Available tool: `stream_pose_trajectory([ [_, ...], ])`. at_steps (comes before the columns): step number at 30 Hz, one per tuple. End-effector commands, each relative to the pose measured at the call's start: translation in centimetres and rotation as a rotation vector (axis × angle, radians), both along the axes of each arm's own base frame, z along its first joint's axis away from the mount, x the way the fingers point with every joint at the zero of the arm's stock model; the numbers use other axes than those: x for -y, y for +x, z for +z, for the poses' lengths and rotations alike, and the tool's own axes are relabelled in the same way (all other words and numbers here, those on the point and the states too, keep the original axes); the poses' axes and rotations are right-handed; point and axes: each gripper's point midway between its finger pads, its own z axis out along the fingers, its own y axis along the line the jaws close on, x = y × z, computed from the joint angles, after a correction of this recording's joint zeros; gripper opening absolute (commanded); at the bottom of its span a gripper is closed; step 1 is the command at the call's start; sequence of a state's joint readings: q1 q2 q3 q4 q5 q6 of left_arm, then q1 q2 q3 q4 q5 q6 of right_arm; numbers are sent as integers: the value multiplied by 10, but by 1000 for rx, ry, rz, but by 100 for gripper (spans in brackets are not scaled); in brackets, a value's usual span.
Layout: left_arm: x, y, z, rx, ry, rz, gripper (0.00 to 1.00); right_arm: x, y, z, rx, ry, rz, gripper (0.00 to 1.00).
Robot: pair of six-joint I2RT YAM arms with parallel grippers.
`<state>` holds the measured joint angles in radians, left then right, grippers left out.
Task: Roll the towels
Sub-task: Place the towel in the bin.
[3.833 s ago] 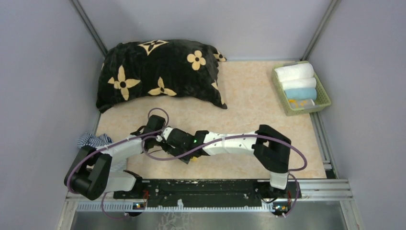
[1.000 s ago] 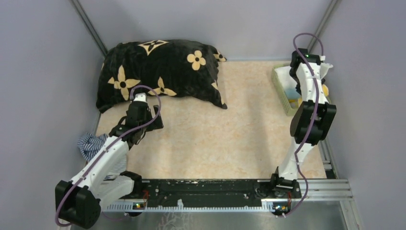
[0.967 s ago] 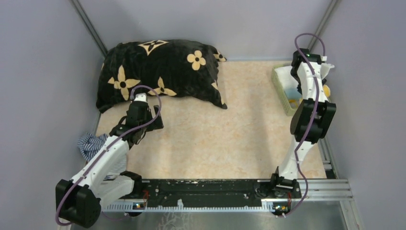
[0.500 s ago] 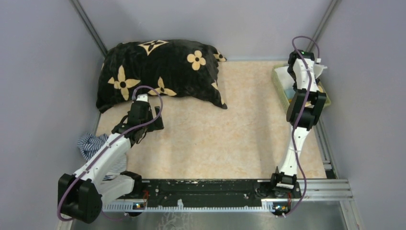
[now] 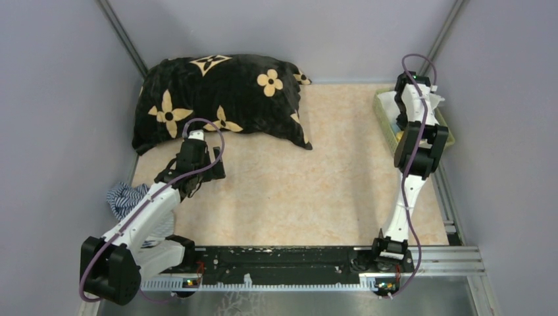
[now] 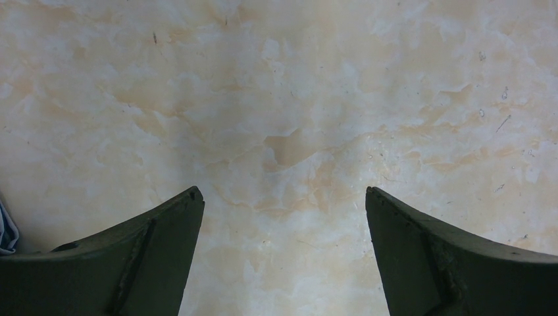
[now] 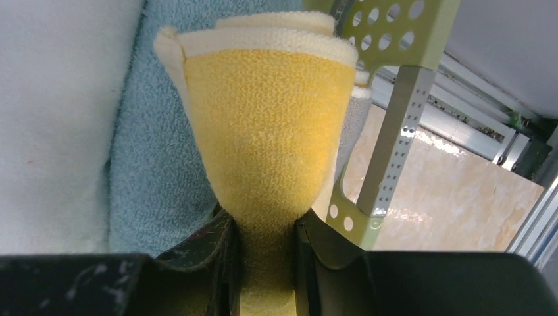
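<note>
From above, the right arm (image 5: 419,141) lies across the basket (image 5: 381,112) and covers most of what it holds. In the right wrist view the yellow towel (image 7: 270,131) vanishes at its narrow end into the pinch of the right gripper (image 7: 263,230) and past the bottom edge; the white towel (image 7: 59,118) is cut off at the left, and the blue towel (image 7: 154,178) shows only in part behind the yellow one. The left wrist view catches a dark blue sliver of cloth (image 6: 5,230) at its left edge — too little to name.
</note>
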<state>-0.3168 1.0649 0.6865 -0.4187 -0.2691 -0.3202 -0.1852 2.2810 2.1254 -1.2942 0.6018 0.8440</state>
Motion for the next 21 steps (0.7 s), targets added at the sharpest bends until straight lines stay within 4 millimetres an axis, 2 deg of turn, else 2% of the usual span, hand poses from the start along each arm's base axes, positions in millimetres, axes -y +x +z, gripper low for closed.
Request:
stream_pose_trajectory([
  [1, -2, 3, 0, 12, 2, 3, 98, -12, -1, -12, 43, 45, -46, 0],
  [6, -1, 3, 0, 12, 1, 1, 98, -19, -13, -44, 5, 78, -91, 0],
  [9, -1, 3, 0, 10, 0, -1, 98, -23, -11, -50, 26, 100, -94, 0],
  [12, -1, 3, 2, 16, -2, 1, 98, -23, -8, -44, 65, 106, -102, 0],
  [19, -1, 3, 8, 39, -11, 4, 98, -26, 4, -20, 177, 134, -109, 14],
  [21, -1, 3, 12, 54, -16, 4, 98, -24, 3, -13, 182, 125, -111, 15],
])
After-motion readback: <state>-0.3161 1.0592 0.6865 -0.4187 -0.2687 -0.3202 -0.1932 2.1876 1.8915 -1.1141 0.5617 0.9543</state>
